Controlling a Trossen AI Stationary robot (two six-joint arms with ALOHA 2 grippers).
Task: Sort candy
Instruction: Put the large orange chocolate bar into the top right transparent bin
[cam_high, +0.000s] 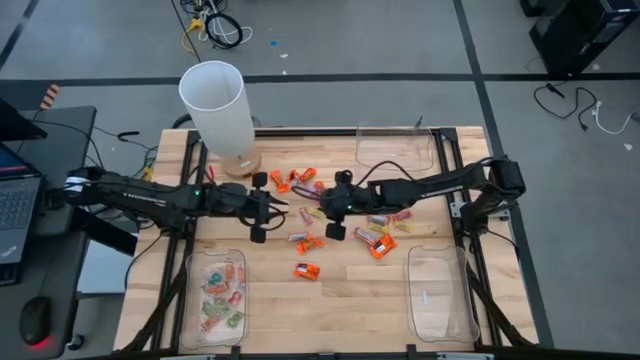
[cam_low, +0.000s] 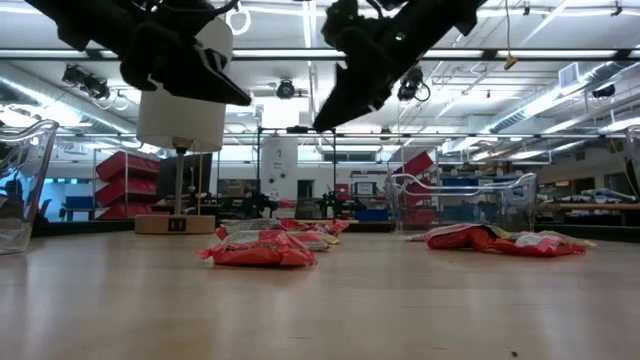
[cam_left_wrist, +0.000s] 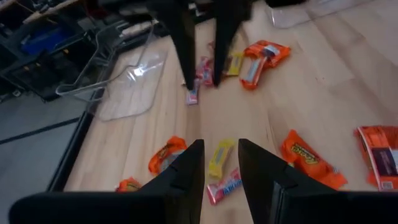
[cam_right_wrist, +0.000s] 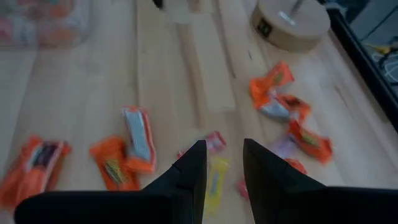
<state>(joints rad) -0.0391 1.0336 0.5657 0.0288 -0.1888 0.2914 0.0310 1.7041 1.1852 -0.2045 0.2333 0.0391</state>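
Orange, yellow and pink wrapped candy (cam_high: 345, 222) lies scattered mid-table under your empty, slightly parted left gripper (cam_high: 284, 207) and right gripper (cam_high: 316, 205), so watch they don't collide over one sweet.

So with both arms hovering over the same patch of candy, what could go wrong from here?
The left gripper and right gripper face each other closely above the table; both descending could collide. The yellow candy lies against a pink candy, so one pinch might take both. The lamp stands near the left arm's sweep.
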